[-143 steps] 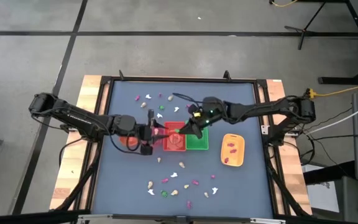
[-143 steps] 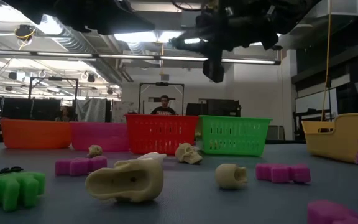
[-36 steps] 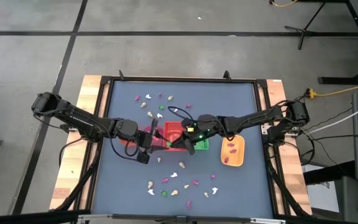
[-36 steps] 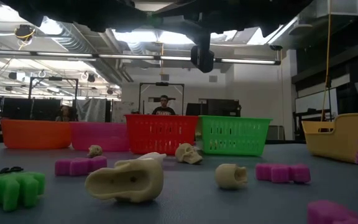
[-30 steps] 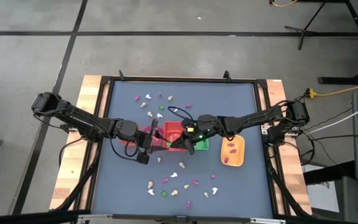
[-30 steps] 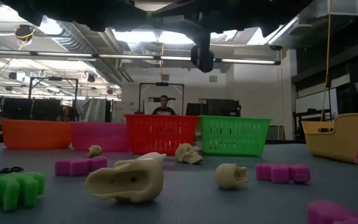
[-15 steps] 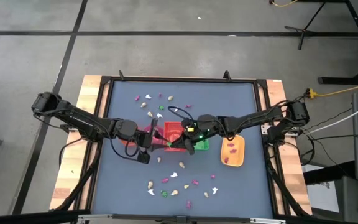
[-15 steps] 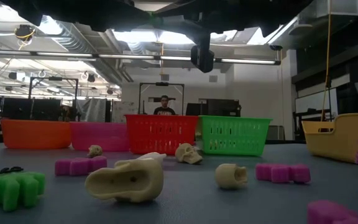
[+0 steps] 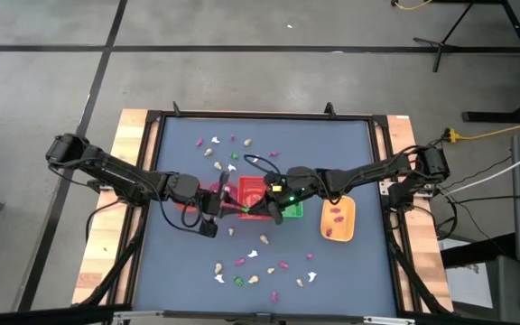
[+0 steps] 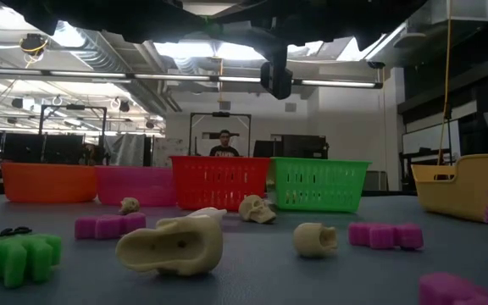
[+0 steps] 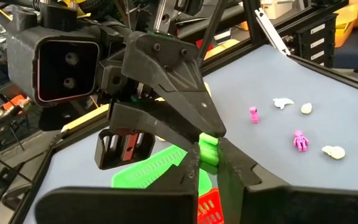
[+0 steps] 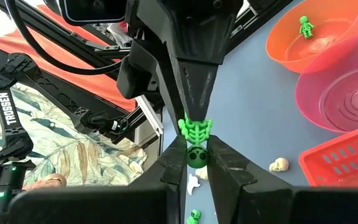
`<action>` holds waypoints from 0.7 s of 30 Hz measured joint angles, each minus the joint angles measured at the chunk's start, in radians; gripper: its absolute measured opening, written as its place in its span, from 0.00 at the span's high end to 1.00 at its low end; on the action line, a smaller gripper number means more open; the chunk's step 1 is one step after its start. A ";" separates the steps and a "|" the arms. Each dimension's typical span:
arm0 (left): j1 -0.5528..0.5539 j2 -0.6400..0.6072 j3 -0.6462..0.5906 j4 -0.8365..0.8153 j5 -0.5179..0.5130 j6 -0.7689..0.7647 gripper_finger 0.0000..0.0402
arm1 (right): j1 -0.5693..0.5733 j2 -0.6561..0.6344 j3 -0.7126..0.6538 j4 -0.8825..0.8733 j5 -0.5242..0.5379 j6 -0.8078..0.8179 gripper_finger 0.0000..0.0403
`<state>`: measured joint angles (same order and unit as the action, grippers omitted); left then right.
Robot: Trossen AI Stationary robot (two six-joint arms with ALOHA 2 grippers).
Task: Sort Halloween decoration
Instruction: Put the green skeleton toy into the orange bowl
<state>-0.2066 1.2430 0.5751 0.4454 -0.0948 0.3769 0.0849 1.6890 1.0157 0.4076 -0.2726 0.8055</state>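
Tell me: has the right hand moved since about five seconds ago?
Yes. The right hand has come toward the table's near edge, now over the red basket, meeting the left hand on the green skeleton.

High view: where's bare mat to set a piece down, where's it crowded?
Bare: the mat's far right corner beyond the yellow tray, and its near left corner beside the near trinkets. Crowded: the middle row, where the left gripper and right gripper both pinch a green skeleton by the red basket; far trinkets too.
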 joint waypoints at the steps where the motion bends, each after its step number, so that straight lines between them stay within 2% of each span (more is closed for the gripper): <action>1: 0.000 0.000 0.000 0.000 0.000 0.000 0.96 | 0.000 0.000 0.000 0.000 0.000 0.000 0.88; 21: 0.001 0.000 0.000 -0.014 -0.003 -0.004 0.96 | 0.000 0.001 0.000 -0.017 0.027 -0.001 0.88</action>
<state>-0.2058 1.2427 0.5751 0.4313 -0.0978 0.3733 0.0849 1.6897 1.0157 0.3909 -0.2459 0.8047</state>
